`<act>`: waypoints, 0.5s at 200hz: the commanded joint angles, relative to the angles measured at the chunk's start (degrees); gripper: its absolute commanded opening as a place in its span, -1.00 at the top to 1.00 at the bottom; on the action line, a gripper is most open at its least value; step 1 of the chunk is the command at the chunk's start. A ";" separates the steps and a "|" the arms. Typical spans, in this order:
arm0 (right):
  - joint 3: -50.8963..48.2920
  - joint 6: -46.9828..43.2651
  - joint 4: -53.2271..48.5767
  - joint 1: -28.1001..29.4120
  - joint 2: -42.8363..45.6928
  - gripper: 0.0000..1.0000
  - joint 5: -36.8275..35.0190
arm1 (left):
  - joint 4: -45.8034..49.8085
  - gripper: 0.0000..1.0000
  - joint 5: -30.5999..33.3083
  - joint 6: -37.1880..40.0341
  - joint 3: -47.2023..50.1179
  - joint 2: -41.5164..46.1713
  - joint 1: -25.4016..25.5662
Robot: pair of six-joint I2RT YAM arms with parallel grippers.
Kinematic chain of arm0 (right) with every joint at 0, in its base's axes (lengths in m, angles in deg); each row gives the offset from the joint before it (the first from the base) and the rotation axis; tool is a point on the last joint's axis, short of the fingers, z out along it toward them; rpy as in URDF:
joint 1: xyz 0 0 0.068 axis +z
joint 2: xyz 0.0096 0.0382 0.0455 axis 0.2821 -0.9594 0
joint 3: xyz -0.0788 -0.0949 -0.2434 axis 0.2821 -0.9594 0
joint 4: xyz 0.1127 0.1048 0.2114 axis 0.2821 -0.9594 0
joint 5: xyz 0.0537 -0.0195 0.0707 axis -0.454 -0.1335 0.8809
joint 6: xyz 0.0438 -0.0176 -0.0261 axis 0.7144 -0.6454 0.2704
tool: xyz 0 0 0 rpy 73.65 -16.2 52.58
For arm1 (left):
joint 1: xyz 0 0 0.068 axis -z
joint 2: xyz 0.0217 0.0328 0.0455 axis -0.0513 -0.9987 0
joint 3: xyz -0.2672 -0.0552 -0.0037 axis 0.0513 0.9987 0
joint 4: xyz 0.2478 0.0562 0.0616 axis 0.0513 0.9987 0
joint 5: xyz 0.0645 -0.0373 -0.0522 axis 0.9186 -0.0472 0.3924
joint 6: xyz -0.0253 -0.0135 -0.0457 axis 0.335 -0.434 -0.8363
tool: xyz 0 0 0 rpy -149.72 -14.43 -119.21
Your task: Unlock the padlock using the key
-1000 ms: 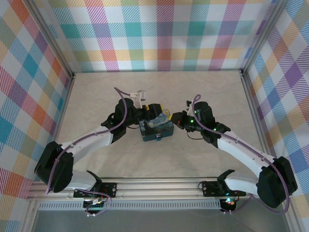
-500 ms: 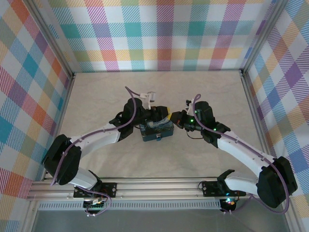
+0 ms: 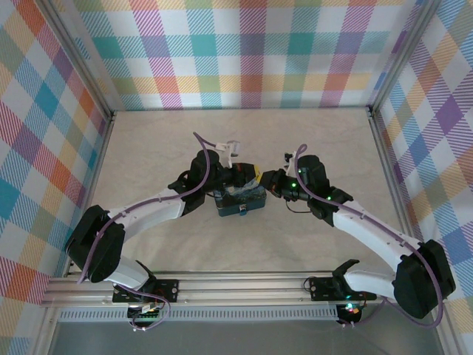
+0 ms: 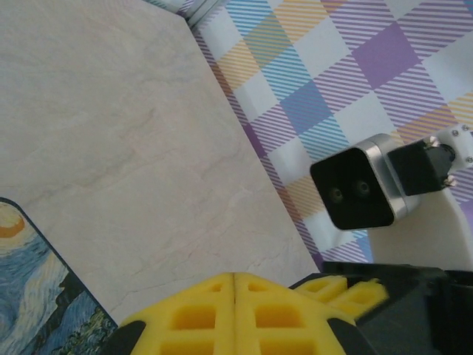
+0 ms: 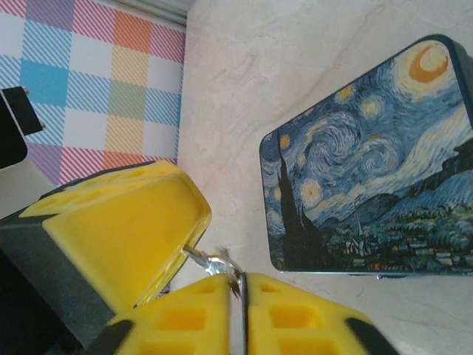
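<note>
The key (image 5: 214,260) is a small silvery piece bridging both grippers just left of the painted tin (image 5: 369,163). Its head sits in the thin slit of my right gripper (image 5: 242,277), whose yellow pads are almost together. Its tip runs into the seam of the left gripper's fingers (image 5: 126,222). In the left wrist view my left gripper (image 4: 234,275) has its pads pressed flat together. From above, the left gripper (image 3: 250,171) and right gripper (image 3: 267,180) meet at the tin's far right corner. The padlock (image 3: 242,212) is a tiny blue speck at the tin's near edge.
The tin (image 3: 238,198) lies mid-table between the two arms, its lid showing a swirly night sky. Plaid walls (image 3: 251,52) close in the table on three sides. The right arm's wrist camera (image 4: 358,188) hangs close to my left fingers.
The left arm swung right over the tin's far side to meet the right gripper, and its jaws closed. The right arm stayed put; a thin slit now shows between its pads.
</note>
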 commanded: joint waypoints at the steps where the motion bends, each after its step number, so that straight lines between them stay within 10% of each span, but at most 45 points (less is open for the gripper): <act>1: -0.33 -7.76 -0.38 -0.52 3.25 0.47 1.31 | 3.04 1.00 0.62 2.79 -2.61 3.23 0.14; 60: -2.86 -18.59 8.43 -5.64 8.07 -0.15 15.61 | 11.69 1.00 -5.71 7.30 -6.49 6.56 -1.36; 100: -0.19 -17.46 13.58 -5.48 3.21 -0.22 23.64 | 11.50 1.00 -7.88 7.04 -7.12 6.63 -1.45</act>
